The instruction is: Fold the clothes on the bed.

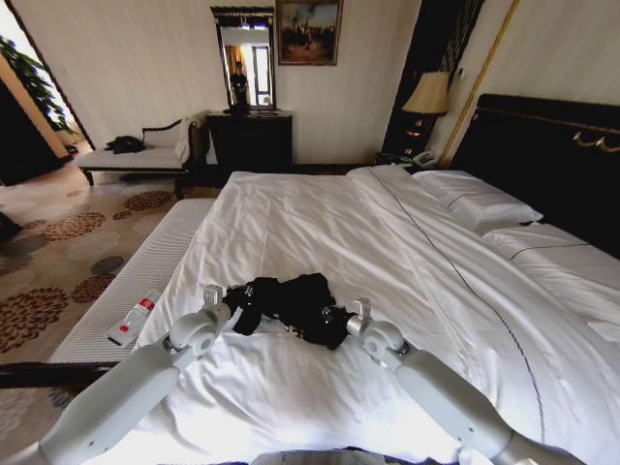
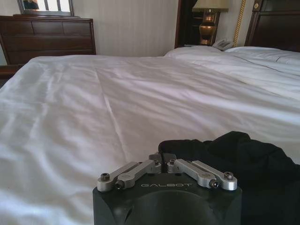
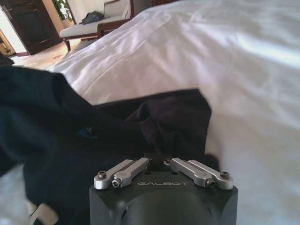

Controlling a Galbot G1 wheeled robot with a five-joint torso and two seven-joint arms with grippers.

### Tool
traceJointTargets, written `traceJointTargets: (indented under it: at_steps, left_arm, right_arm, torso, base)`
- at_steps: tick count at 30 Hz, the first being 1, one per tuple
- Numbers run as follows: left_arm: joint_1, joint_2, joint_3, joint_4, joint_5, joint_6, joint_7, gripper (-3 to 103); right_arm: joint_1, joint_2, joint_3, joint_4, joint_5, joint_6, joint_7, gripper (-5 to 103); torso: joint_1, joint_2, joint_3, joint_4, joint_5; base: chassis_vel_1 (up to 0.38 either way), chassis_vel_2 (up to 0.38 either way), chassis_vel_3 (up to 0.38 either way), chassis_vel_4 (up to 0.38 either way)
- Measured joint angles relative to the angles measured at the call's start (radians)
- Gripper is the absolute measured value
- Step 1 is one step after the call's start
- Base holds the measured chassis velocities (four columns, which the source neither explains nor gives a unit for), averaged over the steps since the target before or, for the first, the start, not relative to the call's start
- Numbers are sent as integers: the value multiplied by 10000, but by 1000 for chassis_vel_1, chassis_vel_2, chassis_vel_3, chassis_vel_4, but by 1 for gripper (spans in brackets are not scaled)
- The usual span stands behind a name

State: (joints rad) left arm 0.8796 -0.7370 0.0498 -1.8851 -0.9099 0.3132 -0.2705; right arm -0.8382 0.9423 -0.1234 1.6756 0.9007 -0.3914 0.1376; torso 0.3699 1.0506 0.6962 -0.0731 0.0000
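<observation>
1. White sheets cover the bed (image 1: 387, 252), with a dark headboard (image 1: 552, 145) on the robot's right.
2. Black T-shirt (image 1: 295, 305) lies bunched on the near part of the mattress, between both grippers.
3. Left gripper (image 2: 161, 161): fingers drawn together, pinching the shirt's edge.
4. Right gripper (image 3: 157, 161): fingers drawn together, clamped on the dark fabric.
5. Beside the bed, a bottle (image 1: 134, 320) lies on a pale bench (image 1: 145, 281).

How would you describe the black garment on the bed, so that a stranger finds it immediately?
Start at the large white bed with the dark headboard. Near its foot, between the left gripper and the right gripper, lies a crumpled black T-shirt. It is the sole dark thing on the white sheets.
</observation>
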Motion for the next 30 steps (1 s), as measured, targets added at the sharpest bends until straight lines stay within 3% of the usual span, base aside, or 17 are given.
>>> traceJointTargets:
  at_steps: [6, 8, 12, 15, 21, 24, 30]
  left_arm:
    - [206, -12, -2, -117, -33, -48, -45, 1]
    - [315, 2, -20, -134, -32, -67, -50, 1]
    - [515, 44, -141, -135, 2, -104, -50, 1]
    - [779, 37, -322, -170, 64, -122, -40, 1]
    - [929, 32, -366, -224, 118, -128, -30, 1]
    - [990, 48, -396, -225, 127, -133, -12, 1]
    - [1007, 54, -410, -181, 131, -144, 17, 1]
  right_arm:
    - [8, -55, 144, 120, -367, 154, -71, 13]
    - [-140, -82, 243, 293, -607, 180, -97, 24]
    - [-511, -145, 540, 659, -852, 208, -121, 35]
    - [-708, -227, 666, 922, -1108, 244, -186, 51]
    - [-635, -274, 641, 1074, -1407, 304, -275, 68]
    - [-499, -286, 497, 1165, -1629, 308, -299, 84]
    - [-499, -267, 359, 1108, -1955, 300, -345, 99]
  torso:
    - [1, 0, 0, 0, -1]
    - [0, 0, 0, 0, -1]
    - [0, 0, 0, -3, 0]
    - [0, 0, 0, -2, 0]
    - [0, 0, 0, -2, -1]
    - [0, 0, 0, 0, 0]
    - [0, -2, 0, -1, 0]
  base:
    - [0, 0, 0, 0]
    - [0, 0, 0, 0]
    - [0, 0, 0, 0]
    - [0, 0, 0, 0]
    - [0, 0, 0, 0]
    - [0, 0, 0, 0]
    - [0, 0, 0, 0]
